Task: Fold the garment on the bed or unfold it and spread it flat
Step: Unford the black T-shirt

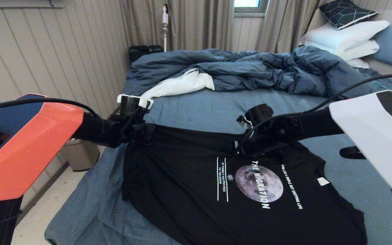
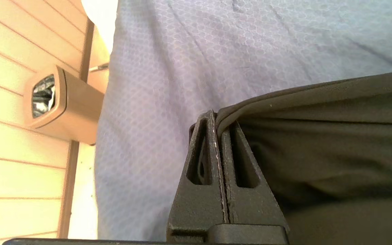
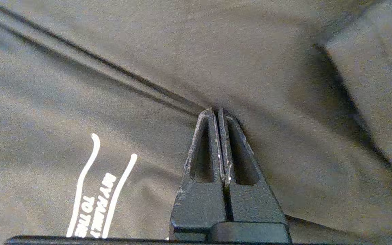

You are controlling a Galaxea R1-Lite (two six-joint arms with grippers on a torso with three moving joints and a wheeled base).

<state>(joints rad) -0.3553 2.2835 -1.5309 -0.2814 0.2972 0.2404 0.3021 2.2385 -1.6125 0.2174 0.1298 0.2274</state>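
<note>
The room had pale panelled walls [image 1: 29, 58] and beige curtains [image 1: 196, 23], and the bed [image 1: 199, 112] with its blue-grey sheet filled most of the head view. A rumpled dark blue duvet [image 1: 250, 68] with a white lining turned out lay across the far part of the bed, with white pillows [image 1: 349, 37] and one dark patterned pillow stacked at the far right. The garment [image 1: 189, 190], a black T-shirt with a grey moon print and white lettering, lay on the near part of the sheet, its far edge lifted into a taut line between the two arms. The left gripper [image 2: 218, 117] was at the left end of that edge, its fingers pressed together on a fold of the black cloth. The right gripper [image 3: 218, 114] was at the right end of the edge, above the print, its fingers likewise closed on the fabric. A small tan bin [image 2: 63, 105] stood on the floor beside the bed on the left.
</note>
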